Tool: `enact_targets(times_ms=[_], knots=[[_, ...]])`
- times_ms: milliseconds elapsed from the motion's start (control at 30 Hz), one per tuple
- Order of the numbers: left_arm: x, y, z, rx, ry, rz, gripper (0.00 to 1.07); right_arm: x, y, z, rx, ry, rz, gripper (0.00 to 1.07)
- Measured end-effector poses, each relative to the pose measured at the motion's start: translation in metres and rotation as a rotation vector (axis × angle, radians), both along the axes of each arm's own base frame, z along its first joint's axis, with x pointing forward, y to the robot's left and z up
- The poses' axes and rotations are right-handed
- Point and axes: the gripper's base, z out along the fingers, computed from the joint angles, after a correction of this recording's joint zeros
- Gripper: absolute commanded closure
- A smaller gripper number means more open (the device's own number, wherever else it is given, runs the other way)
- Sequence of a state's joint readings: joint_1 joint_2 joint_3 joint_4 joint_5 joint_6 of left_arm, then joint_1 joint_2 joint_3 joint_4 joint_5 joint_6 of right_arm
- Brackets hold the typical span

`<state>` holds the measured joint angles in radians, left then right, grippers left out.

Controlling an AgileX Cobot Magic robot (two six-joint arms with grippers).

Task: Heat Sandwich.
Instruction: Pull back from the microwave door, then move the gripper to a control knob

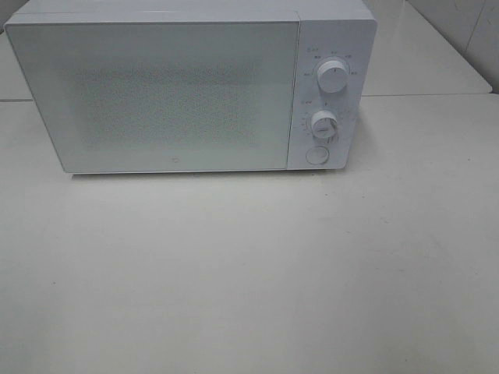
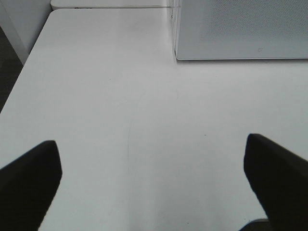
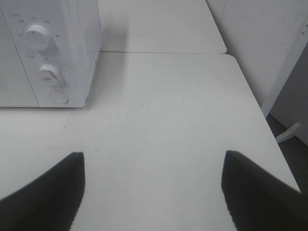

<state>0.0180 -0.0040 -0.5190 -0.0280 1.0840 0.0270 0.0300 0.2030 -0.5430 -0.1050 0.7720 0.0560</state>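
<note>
Since the sandwich shows in none of the views, whether on the plain white bench [image 1: 249, 273] or anywhere else, it may sit behind the frosted, closed door [image 1: 117, 140] of the white box-shaped microwave oven [image 1: 191, 89], though that cannot be told. The step in hand looks like getting that door open. The left end effector [image 2: 150, 142] hangs over bare bench with its dark fingers spread wide and nothing between them, near the oven's front corner on the door side. The right end effector [image 3: 154, 155] is likewise spread and empty, facing the control panel. The right one seems better placed. It should bring one fingertip squarely onto the round white push button [image 3: 58, 97] at the foot of the panel, below the upper white dial knob [image 3: 35, 35] and the lower white dial knob [image 3: 48, 72], without brushing either. The push should be straight and gentle so the oven does not slide back. Because the door probably swings out from the far side of the panel, the left arm should hold clear of its path.
</note>
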Motion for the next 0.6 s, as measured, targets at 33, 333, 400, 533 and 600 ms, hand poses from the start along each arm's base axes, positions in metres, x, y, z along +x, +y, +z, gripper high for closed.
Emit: enact_targets(times_ms=[33,333,400,533,600], knots=[[0.0,0.0,0.0,0.0,0.0,0.0,0.09,0.0,0.0,0.0,0.0,0.0,0.0,0.32],[0.0,0.0,0.0,0.0,0.0,0.0,0.09,0.043,0.003,0.008,-0.007,-0.035,0.022,0.32],[0.0,0.0,0.0,0.0,0.0,0.0,0.09,0.047,0.003,0.009,-0.007,-0.036,0.024,0.32],[0.0,0.0,0.0,0.0,0.0,0.0,0.09,0.064,0.004,0.007,-0.008,-0.028,0.031,0.32],[0.0,0.0,0.0,0.0,0.0,0.0,0.09,0.076,0.005,0.006,-0.009,-0.022,0.036,0.32]])
